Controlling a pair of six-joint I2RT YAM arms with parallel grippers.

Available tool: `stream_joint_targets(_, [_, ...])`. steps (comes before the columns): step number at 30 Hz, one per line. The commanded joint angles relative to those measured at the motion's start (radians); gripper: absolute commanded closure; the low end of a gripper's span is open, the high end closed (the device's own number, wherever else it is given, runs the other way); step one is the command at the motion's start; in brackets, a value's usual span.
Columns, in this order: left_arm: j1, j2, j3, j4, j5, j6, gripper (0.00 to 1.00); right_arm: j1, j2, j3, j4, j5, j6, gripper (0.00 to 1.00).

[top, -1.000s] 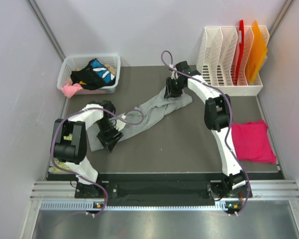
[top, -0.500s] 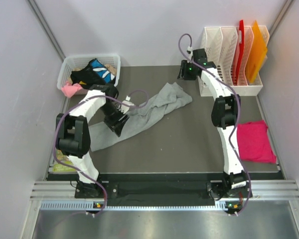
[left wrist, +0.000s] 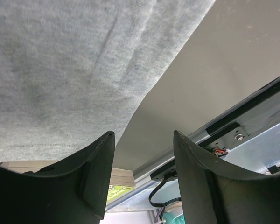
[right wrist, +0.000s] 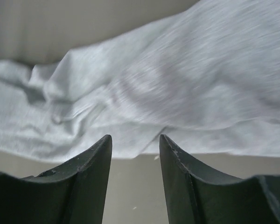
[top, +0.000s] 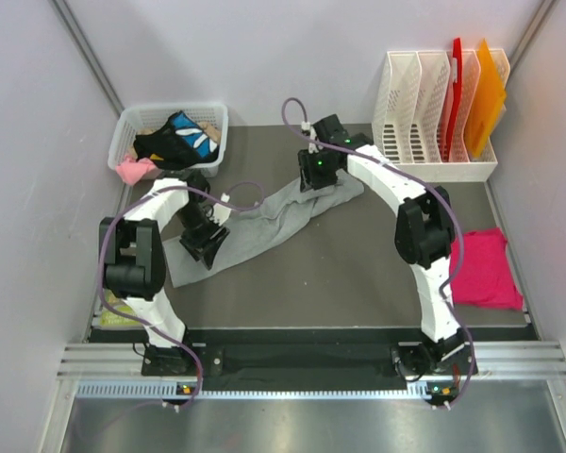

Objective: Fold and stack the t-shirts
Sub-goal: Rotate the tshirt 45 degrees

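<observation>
A light heather-grey t-shirt (top: pixel 274 217) lies crumpled in a long diagonal strip across the dark mat. My left gripper (top: pixel 204 247) stands at its lower left end. In the left wrist view the grey cloth (left wrist: pixel 70 65) fills the upper left, and the gripper (left wrist: pixel 143 135) is open with nothing between its fingers. My right gripper (top: pixel 312 176) is over the strip's upper right end. There it (right wrist: pixel 135 137) is open, just short of the shirt's edge (right wrist: pixel 144 107). A magenta-pink t-shirt (top: pixel 479 269) lies folded at the right edge.
A white basket (top: pixel 123 127) of mixed clothes sits at the back left. A white file rack (top: pixel 434 160) at the back right holds a red folder (top: pixel 456 85) and an orange folder (top: pixel 491 94). The table's metal front rail (left wrist: pixel 224 133) shows beyond the left fingers.
The right arm swung up toward the rack, then came back down to the shirt's upper right end with its jaws wider. The left gripper shifted along the lower left end, and the shirt moved slightly.
</observation>
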Motion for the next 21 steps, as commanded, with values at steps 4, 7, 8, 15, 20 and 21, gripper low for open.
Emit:
stream_joint_targets(4, [0.014, -0.05, -0.063, 0.059, -0.043, 0.021, 0.43, 0.049, -0.083, -0.107, -0.004, -0.028, 0.028, 0.55])
stream_joint_targets(7, [0.034, -0.049, -0.089, 0.079, -0.061, 0.031, 0.43, 0.057, -0.065, -0.169, 0.033, -0.059, 0.053, 0.55])
stream_joint_targets(8, [0.04, -0.046, -0.103, 0.093, -0.069, 0.035, 0.43, 0.058, -0.057, -0.183, 0.056, -0.065, 0.059, 0.56])
stream_joint_targets(15, [0.155, -0.036, -0.109, 0.11, -0.132, 0.092, 0.43, 0.049, 0.066, -0.209, 0.093, -0.077, 0.07, 0.58])
stream_joint_targets(20, [0.171, -0.044, -0.082, 0.095, -0.123, 0.104, 0.43, -0.021, 0.103, -0.181, 0.105, -0.066, 0.068, 0.59])
stream_joint_targets(21, [0.171, -0.046, -0.078, 0.089, -0.115, 0.103, 0.43, -0.037, 0.106, -0.16, 0.102, -0.059, 0.062, 0.59])
